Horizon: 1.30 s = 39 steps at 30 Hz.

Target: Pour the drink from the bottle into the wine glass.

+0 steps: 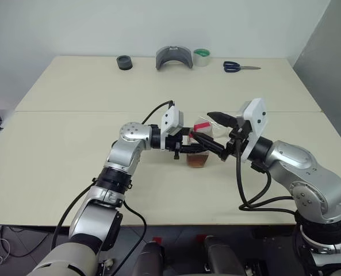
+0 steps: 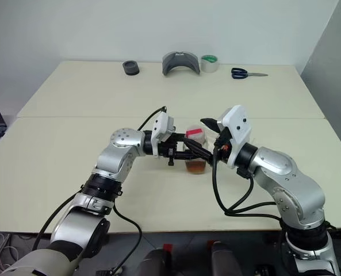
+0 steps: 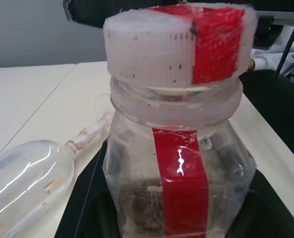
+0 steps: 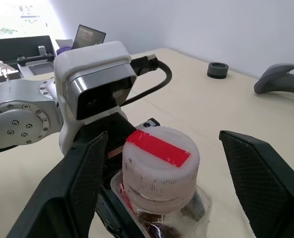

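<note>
Left gripper [image 1: 200, 147] clamped bottle [image 1: 198, 154] body, upright on bench [image 1: 72, 132]. My right gripper [image 4: 161, 183] stood wide, fingers either side of cap [image 4: 159, 166], untouched. Bottle judged light, thin-walled, squashy; cap ridged, best grip. Wine glass [image 3: 25, 176] lay beside left gripper, fragile.

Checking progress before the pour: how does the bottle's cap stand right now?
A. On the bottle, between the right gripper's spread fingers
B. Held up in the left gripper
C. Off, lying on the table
A: in the right wrist view the cap sits on the bottle, with the right gripper open around it.
</note>
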Each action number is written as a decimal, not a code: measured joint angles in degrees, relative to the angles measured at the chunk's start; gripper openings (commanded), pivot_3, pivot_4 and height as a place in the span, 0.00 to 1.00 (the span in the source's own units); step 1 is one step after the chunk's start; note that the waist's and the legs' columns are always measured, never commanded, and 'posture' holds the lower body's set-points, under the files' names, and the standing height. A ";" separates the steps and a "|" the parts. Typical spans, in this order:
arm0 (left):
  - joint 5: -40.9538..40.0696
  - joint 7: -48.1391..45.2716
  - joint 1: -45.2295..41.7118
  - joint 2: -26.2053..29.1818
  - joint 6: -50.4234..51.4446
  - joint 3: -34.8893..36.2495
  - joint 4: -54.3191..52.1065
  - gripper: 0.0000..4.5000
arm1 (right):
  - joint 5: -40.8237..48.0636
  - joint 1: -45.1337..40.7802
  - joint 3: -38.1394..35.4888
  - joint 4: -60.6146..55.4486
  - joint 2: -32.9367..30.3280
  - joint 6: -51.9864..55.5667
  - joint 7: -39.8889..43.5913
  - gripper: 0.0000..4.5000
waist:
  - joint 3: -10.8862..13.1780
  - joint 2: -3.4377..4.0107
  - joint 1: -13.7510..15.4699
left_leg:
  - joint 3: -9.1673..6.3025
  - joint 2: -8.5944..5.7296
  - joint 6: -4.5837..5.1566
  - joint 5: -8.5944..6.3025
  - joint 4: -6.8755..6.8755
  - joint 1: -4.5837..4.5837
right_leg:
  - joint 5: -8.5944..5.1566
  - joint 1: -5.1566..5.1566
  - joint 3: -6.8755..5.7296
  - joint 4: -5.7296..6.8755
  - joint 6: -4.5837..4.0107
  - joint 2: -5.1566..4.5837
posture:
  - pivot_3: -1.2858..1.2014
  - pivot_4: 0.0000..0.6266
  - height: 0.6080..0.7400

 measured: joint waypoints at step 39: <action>0.03 0.19 0.11 -0.42 0.77 0.00 -0.18 0.40 | -2.60 -0.32 1.28 1.66 0.69 -0.07 0.62 0.72 | 0.00 0.00 -0.01 | 0.00 0.00 0.00 0.00 0.00 0.00 | 0.00 0.00 0.00 0.00 0.00 0.00 | 0.52 0.24 1.00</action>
